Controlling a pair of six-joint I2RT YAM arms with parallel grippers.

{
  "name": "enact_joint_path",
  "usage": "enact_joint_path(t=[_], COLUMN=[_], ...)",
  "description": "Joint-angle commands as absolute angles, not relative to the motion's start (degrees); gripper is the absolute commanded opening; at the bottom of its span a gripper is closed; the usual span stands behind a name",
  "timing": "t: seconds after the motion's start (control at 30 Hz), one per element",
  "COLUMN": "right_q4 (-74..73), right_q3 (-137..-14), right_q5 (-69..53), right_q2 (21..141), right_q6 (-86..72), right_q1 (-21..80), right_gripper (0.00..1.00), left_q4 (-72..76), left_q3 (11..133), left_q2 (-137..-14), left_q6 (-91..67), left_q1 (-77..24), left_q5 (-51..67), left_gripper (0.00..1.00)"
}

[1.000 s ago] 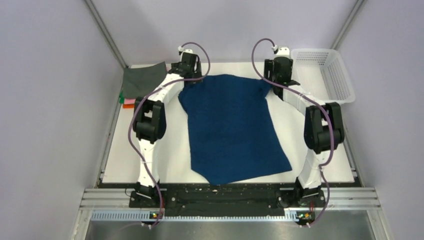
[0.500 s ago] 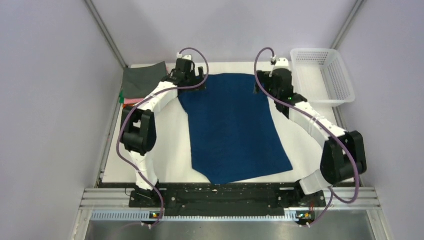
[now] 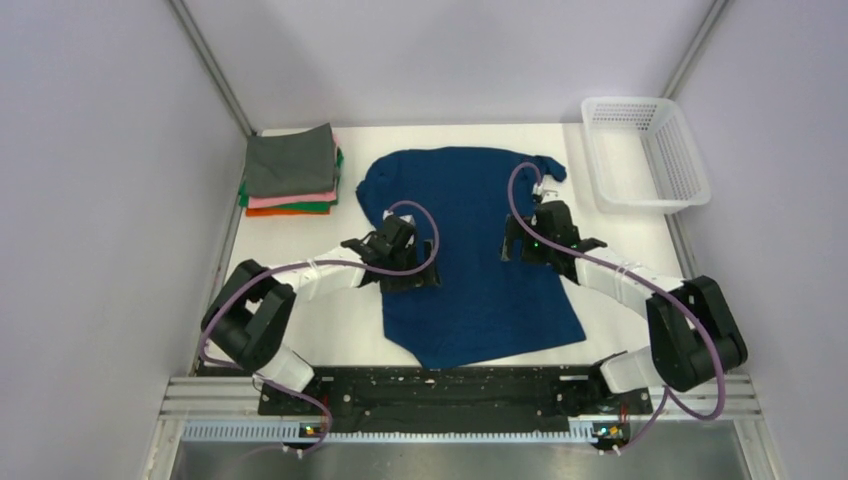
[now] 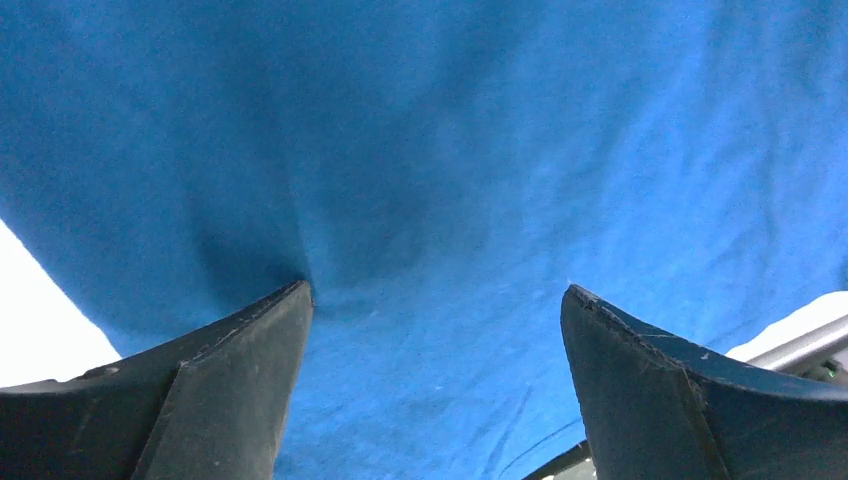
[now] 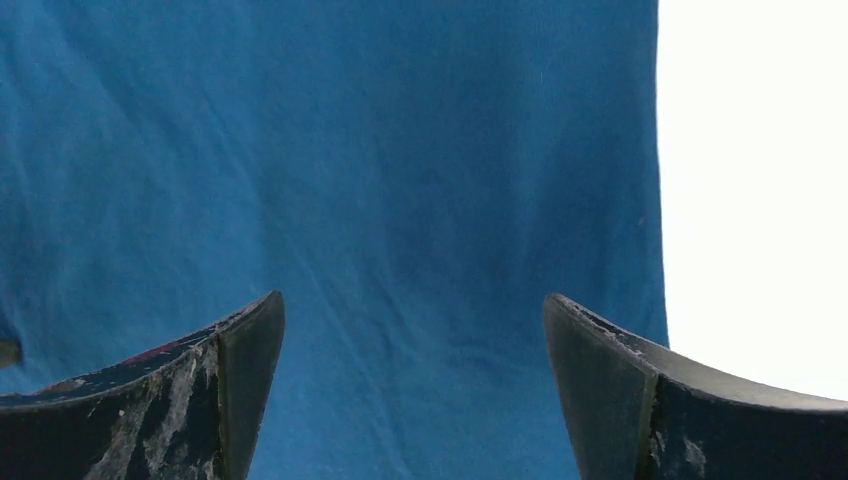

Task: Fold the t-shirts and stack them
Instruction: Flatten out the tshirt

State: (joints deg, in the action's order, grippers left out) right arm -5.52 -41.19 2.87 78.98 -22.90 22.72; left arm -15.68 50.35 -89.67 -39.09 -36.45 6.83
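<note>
1. The left pincer [image 3: 408, 276] is spread wide and holds nothing. Both its fingers [image 4: 230, 390] point down at the navy t-shirt [image 3: 470, 230].
2. In the left wrist view, blue cloth fills the gap between the fingers and everything ahead of them. A shallow crease starts at the tip of the left-hand finger. Whether that tip presses on the cloth cannot be told.
3. The right pincer [image 3: 540, 245] is opened just as wide and is also empty. The same shirt lies under it and ahead of it.
4. The shirt's straight side edge runs just outside the right pincer's right-hand finger. Bare white desk [image 3: 620, 215] begins beyond that edge.
5. The navy t-shirt lies opened flat on the desk, and the two pincers are over its middle, one near each side edge. Its collar end is beyond them at the far side, and its hem is behind them towards the arm bases.
6. A stack of folded t-shirts [image 3: 292, 180] sits well away from the left pincer, far out to its left. It has a grey tee [image 3: 290, 160] on top, then pink [image 3: 300, 199], green [image 3: 337, 165] and orange [image 3: 285, 212] layers beneath.
7. A white mesh basket [image 3: 642, 102] stands far out to the right of the right pincer, apart from the shirt.
</note>
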Motion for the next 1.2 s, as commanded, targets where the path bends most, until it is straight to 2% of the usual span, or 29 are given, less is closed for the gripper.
enact_joint_path(t=[0.0,0.1,0.27,0.4,0.6,0.7,0.77,0.9,1.0,1.17], right_q4=[-4.7,-3.8,-5.0,-2.2,14.4,18.1,18.5,12.2,4.0,-11.3], right_q3=[-38.1,-34.7,-31.1,-28.6,-33.2,-39.8,-40.8,-39.7,-38.0,-35.9], right_q5=[0.9,0.7,1.2,0.4,-7.3,-12.3,-12.7,-4.9,6.4,17.5], right_q2=[81.3,81.0,78.3,76.4,86.6,90.7,89.2,80.2,71.0,60.3], right_q6=[-27.7,-29.4,-33.0,-38.9,-44.4,-40.6,-38.3,-33.0,-30.5,-32.2], right_q1=[23.9,26.2,33.7,45.5,64.5,68.1,68.1,68.2,66.2,53.0], right_gripper=[0.97,0.96,0.95,0.95,0.95,0.94,0.93,0.95,0.99,0.99], left_q4=[-14.1,-16.7,-12.0,-12.5,-16.9,-13.1,-14.4,-17.2,-17.2,-15.9], left_q3=[48.1,50.2,55.6,68.6,94.9,100.5,103.1,101.0,93.3,77.3], left_q2=[-88.4,-91.9,-100.8,-110.3,-125.8,-127.4,-126.9,-121.1,-113.6,-98.6], left_q6=[-47.2,-46.8,-47.7,-45.8,-40.1,-35.7,-33.4,-29.5,-29.5,-31.7], left_q1=[-35.1,-33.7,-29.0,-24.9,-20.6,-20.6,-20.6,-20.7,-20.8,-22.1], left_q5=[-2.1,-5.2,-1.3,1.3,13.2,16.4,17.7,13.1,13.0,7.0], left_gripper=[0.99,0.99,0.99,0.99,0.98,0.98,0.98,0.99,0.99,0.99])
